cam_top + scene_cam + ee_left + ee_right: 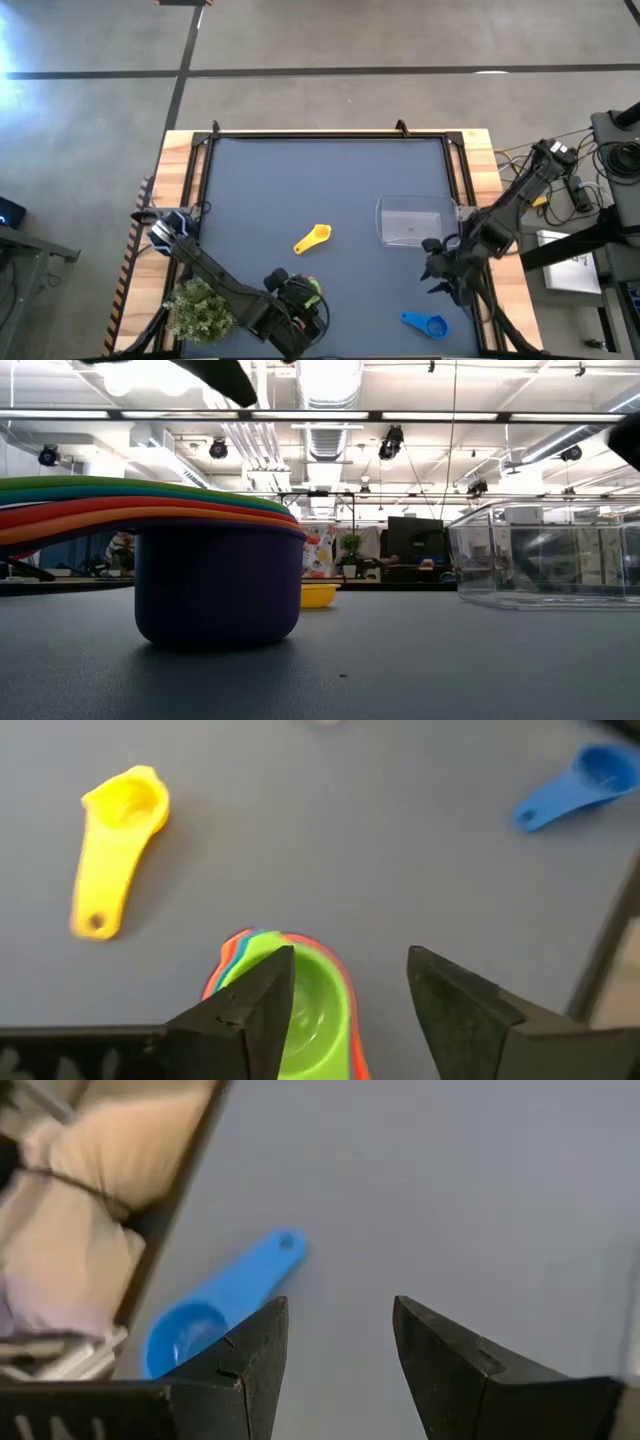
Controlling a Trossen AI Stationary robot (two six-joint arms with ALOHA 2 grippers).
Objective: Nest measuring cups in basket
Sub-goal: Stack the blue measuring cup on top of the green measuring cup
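Note:
A nested stack of measuring cups [215,575] stands on its purple bottom cup near the table's near edge, with orange, red, teal and green rims above it. The green cup [318,1005] lies on top. My left gripper [350,960] hangs open just above this stack [305,290] without touching it. The yellow cup [313,238] lies alone mid-table, also in the left wrist view [112,840]. The blue cup [425,323] lies near the right near corner. My right gripper [340,1305] is open above the table beside the blue cup [220,1305]. The clear basket [413,222] rests flat, right of centre.
A green potted plant [200,310] stands at the near left corner beside my left arm. The table's black frame rail [465,180] runs close to the basket's right side. Bare grey tabletop [300,180] stretches over the far quarter.

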